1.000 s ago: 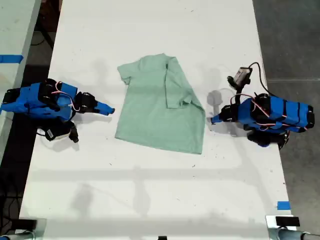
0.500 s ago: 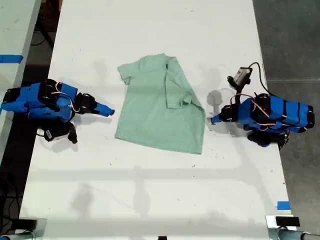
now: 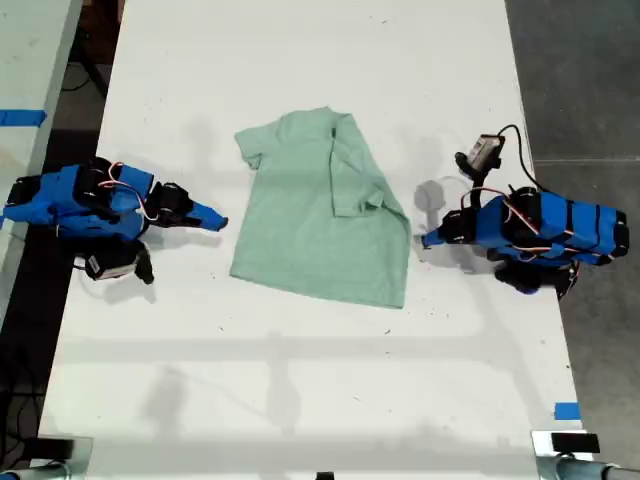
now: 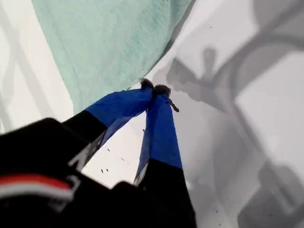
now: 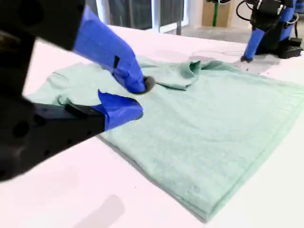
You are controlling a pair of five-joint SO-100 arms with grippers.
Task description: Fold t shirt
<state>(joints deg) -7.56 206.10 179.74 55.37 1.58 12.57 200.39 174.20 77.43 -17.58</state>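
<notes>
The pale mint-green t shirt (image 3: pixel 320 215) lies flat in the middle of the white table (image 3: pixel 300 60), with one sleeve and side folded over its body. My first gripper (image 3: pixel 428 240) rests at the exterior view's right, just off the shirt's edge. Its blue tips (image 4: pixel 154 88) are shut on nothing beside the fabric (image 4: pixel 109 42). My second gripper (image 3: pixel 218 220) sits at the exterior view's left, a short gap from the shirt. Its jaws (image 5: pixel 140 97) stand slightly open beside the cloth (image 5: pixel 199 128), holding nothing.
A small camera on a black cable (image 3: pixel 485 150) sits above the first arm. Blue tape marks (image 3: pixel 566 410) are at the table's near corner on the exterior view's right. A second table (image 3: pixel 30 60) stands at the exterior view's left. The first arm (image 5: pixel 266 28) shows across the shirt.
The second arm has drawn back a little toward the exterior view's left. The shirt and the first arm have not moved.
</notes>
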